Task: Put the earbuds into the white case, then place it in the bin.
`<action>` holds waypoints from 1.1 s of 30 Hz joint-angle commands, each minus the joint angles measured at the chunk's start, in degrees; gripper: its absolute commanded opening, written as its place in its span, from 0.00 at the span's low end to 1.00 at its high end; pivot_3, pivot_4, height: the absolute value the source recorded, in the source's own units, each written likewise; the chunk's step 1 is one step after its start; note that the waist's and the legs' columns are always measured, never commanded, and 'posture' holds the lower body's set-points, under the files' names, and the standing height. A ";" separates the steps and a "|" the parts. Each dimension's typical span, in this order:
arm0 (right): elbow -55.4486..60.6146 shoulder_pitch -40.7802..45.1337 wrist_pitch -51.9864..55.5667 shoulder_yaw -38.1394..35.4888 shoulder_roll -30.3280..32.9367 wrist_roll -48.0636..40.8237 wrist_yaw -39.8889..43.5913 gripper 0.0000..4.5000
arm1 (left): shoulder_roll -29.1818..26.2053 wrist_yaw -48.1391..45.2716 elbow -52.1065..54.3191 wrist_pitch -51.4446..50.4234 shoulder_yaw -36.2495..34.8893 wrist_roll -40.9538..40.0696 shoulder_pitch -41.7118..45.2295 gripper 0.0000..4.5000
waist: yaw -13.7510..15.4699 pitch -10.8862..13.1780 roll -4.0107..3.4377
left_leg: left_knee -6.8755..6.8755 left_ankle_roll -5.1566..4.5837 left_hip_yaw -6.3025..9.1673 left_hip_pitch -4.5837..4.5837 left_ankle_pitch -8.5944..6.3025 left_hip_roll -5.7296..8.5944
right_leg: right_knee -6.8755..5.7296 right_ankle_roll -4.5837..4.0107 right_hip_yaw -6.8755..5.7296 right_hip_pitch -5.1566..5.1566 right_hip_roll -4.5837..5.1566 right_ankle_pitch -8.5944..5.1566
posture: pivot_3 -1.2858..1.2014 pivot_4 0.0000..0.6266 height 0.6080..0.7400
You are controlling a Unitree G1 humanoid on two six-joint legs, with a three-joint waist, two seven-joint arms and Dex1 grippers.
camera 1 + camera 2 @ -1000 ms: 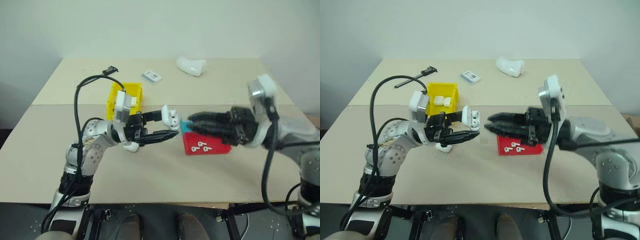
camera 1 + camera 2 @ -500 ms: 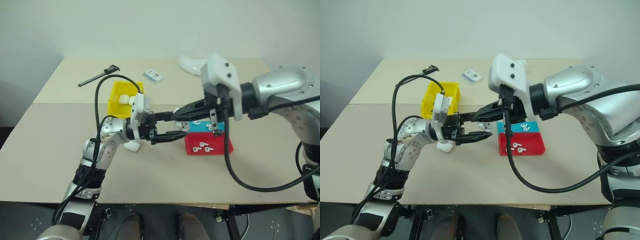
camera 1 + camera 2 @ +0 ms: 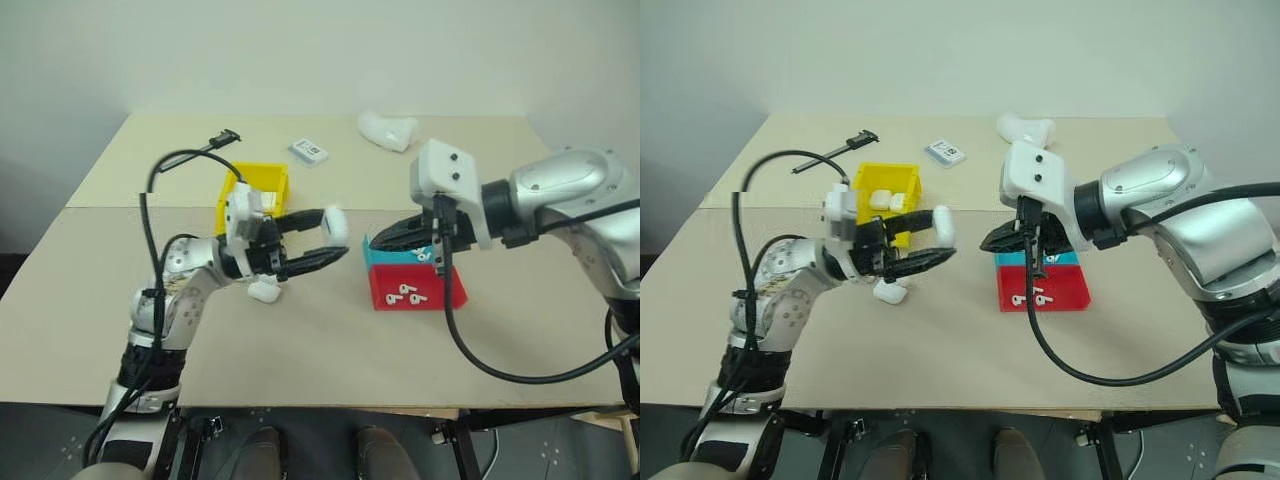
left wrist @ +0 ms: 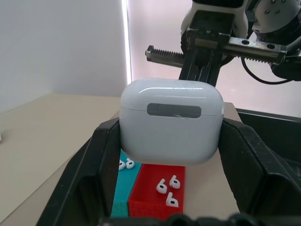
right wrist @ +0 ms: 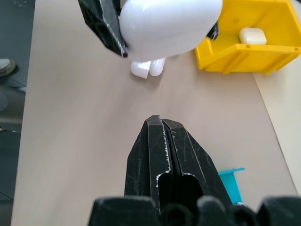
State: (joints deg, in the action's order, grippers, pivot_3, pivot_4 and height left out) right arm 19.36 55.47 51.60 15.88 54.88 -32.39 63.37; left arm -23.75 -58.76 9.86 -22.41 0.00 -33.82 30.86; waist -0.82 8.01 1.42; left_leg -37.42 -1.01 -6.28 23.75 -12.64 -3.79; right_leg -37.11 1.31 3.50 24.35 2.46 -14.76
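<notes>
The white case (image 4: 171, 118), lid shut, is pinched between the fingers of the left end effector (image 3: 322, 243) above the surface (image 3: 300, 340), between the yellow bin (image 3: 256, 192) and the red tray (image 3: 416, 288) of earbuds (image 3: 405, 291). The right end effector (image 5: 165, 141) is pressed together, empty, facing the case.

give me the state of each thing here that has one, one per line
left gripper: shut on the case
case: lid closed, held off the table
right gripper: shut, empty
bin: holds white cases
red tray: holds three earbuds
blue tray: holds earbuds
open case: lying on the table
</notes>
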 commanded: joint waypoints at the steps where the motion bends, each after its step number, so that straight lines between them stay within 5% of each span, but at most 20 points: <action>1: -1.00 0.41 3.35 -11.88 -1.93 -5.81 -3.01 0.01 | 0.93 5.97 3.08 0.75 -3.69 -0.64 -0.42 0.63 | 0.00 0.00 0.00 | 0.00 0.00 0.01 -0.01 0.00 0.00 | -0.01 0.00 0.01 -0.01 -0.01 0.00 | 0.52 0.24 1.00; 6: 3.63 -7.96 3.46 -18.47 -2.74 -7.18 -7.57 0.01 | 6.58 30.56 0.27 1.03 -8.97 8.65 3.07 0.63 | 0.40 0.00 0.02 | -0.03 -0.02 0.12 0.01 -0.02 0.01 | 0.07 0.01 -0.07 -0.12 0.03 0.01 | 0.52 0.24 1.00; 12: 7.79 -11.30 2.60 -13.12 -7.30 0.50 -18.28 0.01 | 9.53 48.87 -16.60 5.47 -7.84 23.38 10.65 0.63 | 0.45 -0.01 0.01 | -0.11 -0.02 0.12 -0.02 -0.01 0.06 | -0.02 0.07 -0.03 -0.12 0.02 0.07 | 0.52 0.24 1.00; 24: 9.72 -10.82 4.31 -12.71 -8.09 -0.29 -19.58 0.01 | 10.73 52.80 -40.97 12.05 -5.73 29.97 19.58 0.63 | 0.80 0.00 0.02 | -0.13 -0.03 -0.16 0.17 -0.02 0.07 | 0.10 0.08 -0.09 -0.01 0.02 0.06 | 0.52 0.24 1.00; 25: 9.89 -10.95 4.37 -12.83 -8.04 -0.43 -19.61 0.00 | 10.63 53.14 -42.21 12.09 -5.89 30.15 19.97 0.79 | 0.77 -0.01 0.02 | -0.13 -0.03 -0.18 0.17 -0.02 0.07 | 0.09 0.08 -0.09 -0.01 0.02 0.06 | 0.52 0.24 1.00; 28: 10.19 -11.23 4.69 -13.22 -7.90 -0.85 -19.87 0.00 | 10.44 52.81 -43.28 12.77 -6.19 30.08 20.33 0.98 | 0.62 0.00 0.02 | -0.12 -0.03 -0.18 0.16 -0.02 0.07 | 0.08 0.08 -0.09 -0.01 0.02 0.06 | 0.52 0.24 1.00; 33: 10.41 -11.88 5.46 -14.24 -7.76 -1.51 -20.31 0.00 | 8.87 51.00 -38.60 12.11 -5.94 29.89 18.14 1.00 | 0.64 0.00 0.02 | -0.12 -0.03 -0.19 0.17 -0.02 0.07 | 0.09 0.08 -0.09 -0.01 0.03 0.06 | 0.52 0.24 1.00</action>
State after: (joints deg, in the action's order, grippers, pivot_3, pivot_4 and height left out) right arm 28.15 43.47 56.89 4.14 46.46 -33.29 43.45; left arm -13.92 -7.01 -32.68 -11.11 -5.89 -4.16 48.84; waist -0.18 8.00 1.43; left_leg -37.55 -1.03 -6.47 23.92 -12.66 -3.72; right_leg -37.02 1.39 3.41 24.34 2.49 -14.70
